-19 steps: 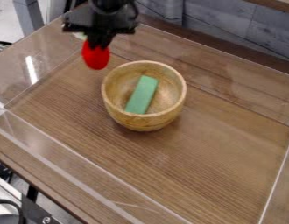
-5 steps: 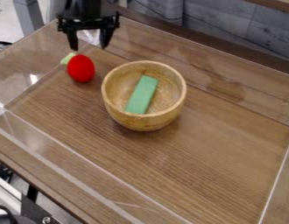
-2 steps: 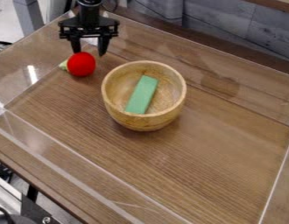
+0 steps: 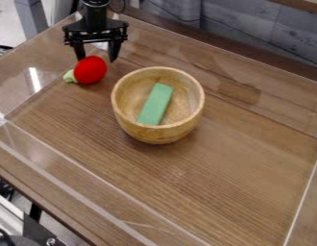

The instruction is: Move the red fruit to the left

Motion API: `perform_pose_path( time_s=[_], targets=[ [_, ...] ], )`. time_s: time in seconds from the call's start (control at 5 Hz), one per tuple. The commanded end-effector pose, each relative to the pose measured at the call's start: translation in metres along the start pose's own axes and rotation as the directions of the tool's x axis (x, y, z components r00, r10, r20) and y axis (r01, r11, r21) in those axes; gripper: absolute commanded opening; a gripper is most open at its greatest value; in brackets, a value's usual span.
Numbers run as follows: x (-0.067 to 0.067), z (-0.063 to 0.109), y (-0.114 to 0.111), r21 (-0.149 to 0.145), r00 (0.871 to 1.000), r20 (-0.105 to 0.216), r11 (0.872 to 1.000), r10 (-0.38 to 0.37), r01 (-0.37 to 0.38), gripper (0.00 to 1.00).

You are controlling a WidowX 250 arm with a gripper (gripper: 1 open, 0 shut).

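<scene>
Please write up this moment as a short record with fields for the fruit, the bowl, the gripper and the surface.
red fruit: lying on the table, left of the bowl, apart from it
green leafy top: points left, away from the bowl
wooden bowl: upright, near the middle of the table
green block: inside the bowl, lying tilted against its wall
gripper: open, pointing down, just behind the fruit, holding nothing
fingers: spread, not touching the fruit
task state: fruit sits left of the bowl, released

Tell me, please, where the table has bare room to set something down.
Bare wood lies in front of the round wooden bowl and to its right. It is crowded at the far left, where the small red fruit sits by the black gripper.
</scene>
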State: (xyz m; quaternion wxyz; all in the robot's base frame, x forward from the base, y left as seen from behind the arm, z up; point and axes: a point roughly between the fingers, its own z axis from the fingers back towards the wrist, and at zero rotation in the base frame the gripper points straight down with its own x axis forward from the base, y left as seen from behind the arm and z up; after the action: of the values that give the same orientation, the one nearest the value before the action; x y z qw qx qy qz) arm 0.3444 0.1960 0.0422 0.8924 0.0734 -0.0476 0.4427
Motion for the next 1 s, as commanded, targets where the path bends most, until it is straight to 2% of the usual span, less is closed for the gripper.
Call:
perform_pose_path(
  time_s=[0.0, 0.2, 0.4, 0.6, 0.8],
  targets=[
    [0.013, 0.035, 0.008, -0.048, 0.992, 0.055, 0.993, 0.115, -0.112, 1.0],
    [0.008, 0.06, 0.007, -0.075, 0.992, 0.044, 0.991, 0.116, -0.112, 1.0],
    [0.001, 0.093, 0.003, -0.122, 0.994, 0.031, 0.987, 0.106, -0.101, 1.0],
    [0.004, 0.097, -0.001, -0.135, 0.994, 0.02, 0.985, 0.108, -0.105, 1.0],
    [0.005, 0.091, -0.008, -0.135, 0.994, 0.018, 0.985, 0.107, -0.104, 1.0]
  ],
)
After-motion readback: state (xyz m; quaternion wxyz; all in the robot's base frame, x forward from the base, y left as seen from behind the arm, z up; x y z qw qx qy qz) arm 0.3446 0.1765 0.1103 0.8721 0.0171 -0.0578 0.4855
